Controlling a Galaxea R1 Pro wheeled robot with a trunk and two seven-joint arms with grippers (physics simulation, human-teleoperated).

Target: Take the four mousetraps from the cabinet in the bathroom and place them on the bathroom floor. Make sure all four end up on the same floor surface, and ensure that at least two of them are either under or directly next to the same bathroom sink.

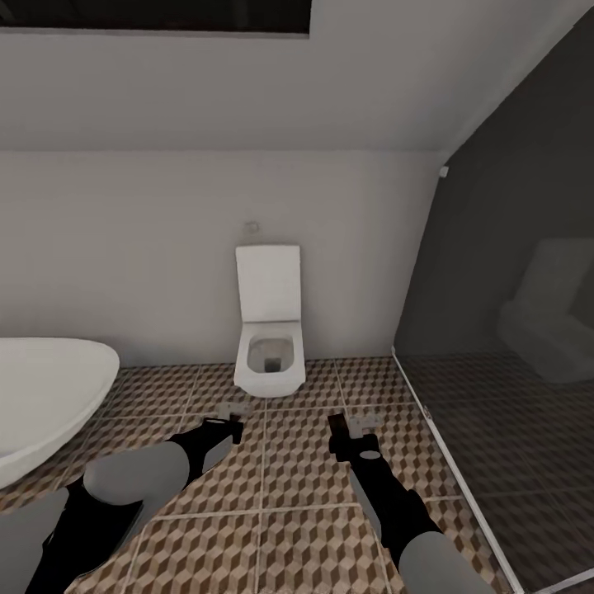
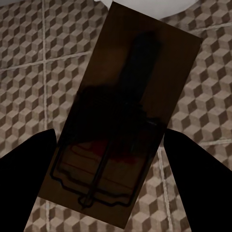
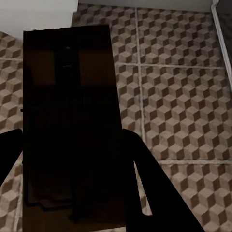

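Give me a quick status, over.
Left gripper shut on a mousetrap. Right gripper shut on a second mousetrap. Both over the bathroom floor, sink at left, toilet ahead. Nothing blocking.

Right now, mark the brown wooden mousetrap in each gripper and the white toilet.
Left gripper's brown wooden mousetrap (image 2: 126, 116), left wrist view, board centre.
Right gripper's brown wooden mousetrap (image 3: 70, 121), right wrist view, board centre.
White wall-hung toilet (image 1: 269, 356), head view, bowl rim.
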